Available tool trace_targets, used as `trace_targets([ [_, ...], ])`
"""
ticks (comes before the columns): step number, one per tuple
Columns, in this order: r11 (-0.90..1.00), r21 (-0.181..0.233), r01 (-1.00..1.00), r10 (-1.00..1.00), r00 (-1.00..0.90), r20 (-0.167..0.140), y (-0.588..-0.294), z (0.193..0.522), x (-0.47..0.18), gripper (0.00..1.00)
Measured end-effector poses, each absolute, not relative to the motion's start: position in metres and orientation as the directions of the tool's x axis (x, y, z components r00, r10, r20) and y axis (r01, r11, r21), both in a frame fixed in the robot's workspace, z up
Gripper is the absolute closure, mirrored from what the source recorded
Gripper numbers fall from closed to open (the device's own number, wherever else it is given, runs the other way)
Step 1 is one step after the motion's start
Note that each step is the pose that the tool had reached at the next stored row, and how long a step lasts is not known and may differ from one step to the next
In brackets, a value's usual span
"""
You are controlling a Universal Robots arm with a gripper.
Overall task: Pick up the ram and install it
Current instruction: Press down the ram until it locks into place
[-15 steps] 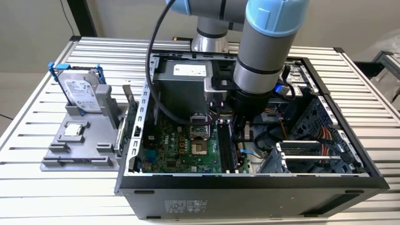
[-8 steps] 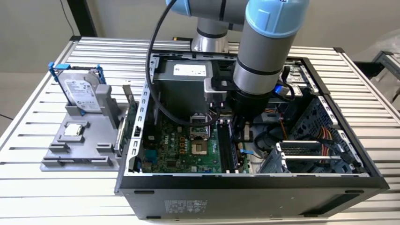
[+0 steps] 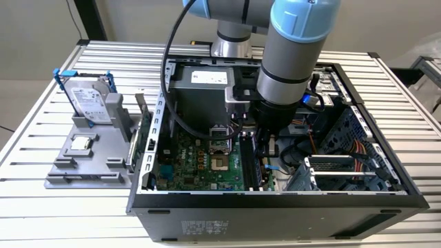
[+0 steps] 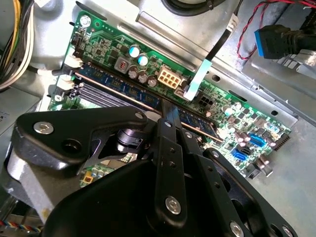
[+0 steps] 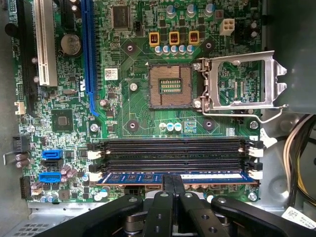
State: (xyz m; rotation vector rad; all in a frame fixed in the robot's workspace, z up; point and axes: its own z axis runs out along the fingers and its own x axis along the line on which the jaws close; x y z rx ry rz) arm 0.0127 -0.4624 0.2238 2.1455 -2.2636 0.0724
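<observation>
The motherboard [image 5: 133, 108] is green, carrying black memory slots [image 5: 173, 153], one blue expansion slot [image 5: 89, 54], one white slot [image 5: 43, 44] and three orange-yellow components [image 5: 174, 38]. The ram [image 5: 173, 177] appears blue with a pale stripe; the tool [image 5: 173, 190] is black. The arm [image 3: 293, 57] is grey with light-blue caps, the case [image 3: 276, 206] black, the worktop [image 3: 41, 217] ribbed silver, and the hard drive [image 3: 93, 101] silver in a blue frame.

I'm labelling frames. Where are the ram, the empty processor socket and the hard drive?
ram [image 5: 143, 177]: first wrist view, its top edge.
processor socket [image 5: 170, 86]: first wrist view, contact field.
hard drive [image 3: 91, 101]: exterior view, label face.
</observation>
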Motion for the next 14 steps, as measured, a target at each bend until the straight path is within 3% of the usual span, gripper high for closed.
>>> trace_targets([
  [14, 0.053, -0.019, -0.998, -0.997, -0.054, 0.047, -0.4624, 0.2204, 0.0128, 1.0],
])
